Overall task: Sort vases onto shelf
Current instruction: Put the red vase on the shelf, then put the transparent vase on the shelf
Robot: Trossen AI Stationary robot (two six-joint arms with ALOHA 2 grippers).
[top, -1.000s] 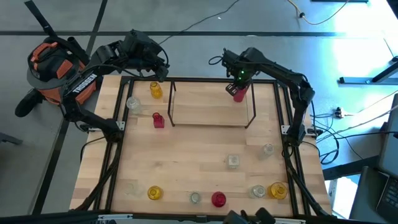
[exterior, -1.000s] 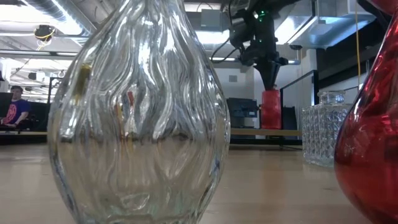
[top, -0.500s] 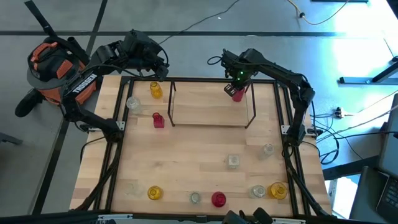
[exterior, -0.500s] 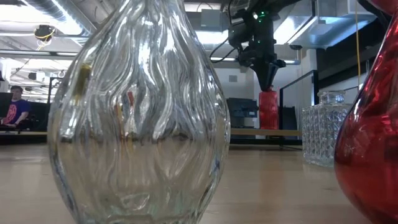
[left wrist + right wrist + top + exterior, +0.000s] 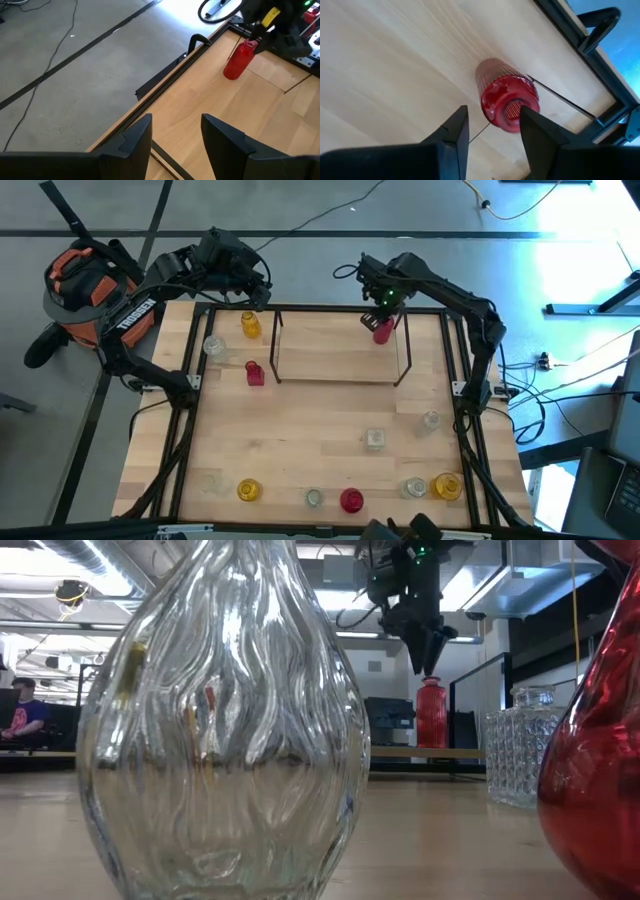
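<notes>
Red vase [image 5: 382, 331] upright on shelf [image 5: 330, 350], right end effector [image 5: 423, 668] above

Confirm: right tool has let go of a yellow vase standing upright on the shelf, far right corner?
Wrong colour. The vase is red, not yellow; the low view and the right wrist view show it clearly. The rest holds: it stands upright at the shelf's far right corner, and the right tool sits just above its mouth, fingers apart and off the glass.
</notes>
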